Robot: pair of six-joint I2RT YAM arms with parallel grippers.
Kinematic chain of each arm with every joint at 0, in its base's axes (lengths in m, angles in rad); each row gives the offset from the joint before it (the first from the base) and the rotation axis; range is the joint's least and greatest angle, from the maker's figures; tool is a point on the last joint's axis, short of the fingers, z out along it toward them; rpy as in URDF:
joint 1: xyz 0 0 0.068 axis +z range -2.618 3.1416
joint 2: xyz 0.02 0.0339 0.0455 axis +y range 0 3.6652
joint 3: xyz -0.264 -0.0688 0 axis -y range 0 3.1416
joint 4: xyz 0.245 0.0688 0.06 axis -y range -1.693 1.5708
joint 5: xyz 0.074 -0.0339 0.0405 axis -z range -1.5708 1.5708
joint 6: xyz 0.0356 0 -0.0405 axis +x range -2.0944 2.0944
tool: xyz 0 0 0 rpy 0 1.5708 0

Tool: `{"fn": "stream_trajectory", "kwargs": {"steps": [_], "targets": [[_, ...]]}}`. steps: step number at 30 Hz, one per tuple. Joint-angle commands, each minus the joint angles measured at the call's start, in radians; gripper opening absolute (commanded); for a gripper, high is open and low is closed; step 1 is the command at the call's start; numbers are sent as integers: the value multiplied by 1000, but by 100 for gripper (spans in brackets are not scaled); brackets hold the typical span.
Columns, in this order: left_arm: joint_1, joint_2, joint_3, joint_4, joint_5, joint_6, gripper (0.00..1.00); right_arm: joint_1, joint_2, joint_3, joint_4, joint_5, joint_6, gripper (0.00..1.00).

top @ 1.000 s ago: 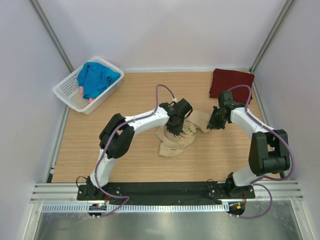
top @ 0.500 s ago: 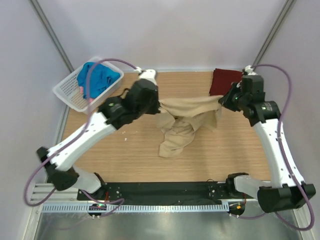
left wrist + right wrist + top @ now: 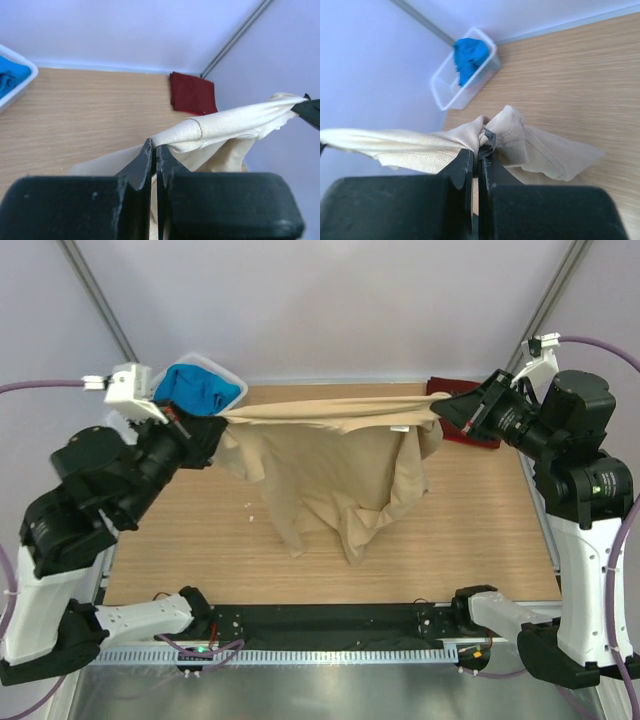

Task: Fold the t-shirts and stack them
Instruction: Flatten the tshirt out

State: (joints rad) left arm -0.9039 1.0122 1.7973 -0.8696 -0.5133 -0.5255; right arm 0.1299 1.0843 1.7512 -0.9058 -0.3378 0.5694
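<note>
Spanning left tool (image 3: 216, 421), right tool (image 3: 441, 406): tan t-shirt (image 3: 330, 455)

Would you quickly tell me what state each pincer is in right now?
Left pincer: shut on one end of the tan t-shirt.
Right pincer: shut on the other end of the same tan t-shirt.

left end effector (image 3: 155, 150): clamped on tan t-shirt (image 3: 225, 125) edge | maroon t-shirt (image 3: 192, 93): lying at far corner

Soft matt tan cloth t-shirt (image 3: 340, 455), smooth pale wood-grain table (image 3: 480, 540), white glossy plastic lattice basket (image 3: 462, 95)
</note>
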Motion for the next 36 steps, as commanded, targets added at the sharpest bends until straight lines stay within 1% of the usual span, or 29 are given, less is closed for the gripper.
{"fn": "stream_trajectory", "kwargs": {"steps": [1,2,3,5,11,15,17,20,21,23,25,26,27,28,29,30,31,32,33,34,36], "targets": [[10,-87,94,-16,-155,65,0,-13,-1,34,80,-137,113,1],[11,-96,105,-14,-168,79,0,-10,-3,36,94,-165,135,1],[10,-104,115,-14,-174,85,0,-4,-1,36,123,-228,151,1],[11,-121,143,-8,-185,105,0,5,0,39,148,-286,194,1],[10,-121,175,12,-151,113,0,36,8,38,160,-357,195,1],[11,-92,198,21,-139,122,0,66,48,16,159,-348,170,1],[10,-78,221,20,-149,143,0,95,104,18,168,-304,156,1],[10,-52,281,8,-177,179,0,125,181,43,244,-251,178,1],[10,-46,296,-3,-191,188,0,140,236,59,284,-239,202,1],[10,-47,321,-2,-241,217,0,163,287,123,315,-215,224,1],[10,-61,335,15,-304,243,0,217,354,206,328,-210,231,1],[10,-67,335,24,-333,249,0,237,370,226,326,-211,227,1],[11,-92,330,52,-359,258,0,284,382,238,327,-219,224,1],[10,-107,308,76,-393,262,0,307,376,228,340,-227,218,1],[10,-131,288,108,-440,274,0,339,362,202,366,-240,219,1],[10,-153,260,150,-459,291,0,367,341,129,451,-280,224,1],[10,-173,242,234,-465,307,0,422,304,92,497,-314,231,1],[11,-197,234,257,-464,350,0,448,284,62,530,-337,248,1],[10,-198,246,273,-433,366,0,474,270,19,554,-364,247,1],[10,-190,267,273,-424,380,0,540,253,1,559,-369,244,1],[10,-150,344,247,-392,416,0,605,195,-56,565,-375,241,1]]}}
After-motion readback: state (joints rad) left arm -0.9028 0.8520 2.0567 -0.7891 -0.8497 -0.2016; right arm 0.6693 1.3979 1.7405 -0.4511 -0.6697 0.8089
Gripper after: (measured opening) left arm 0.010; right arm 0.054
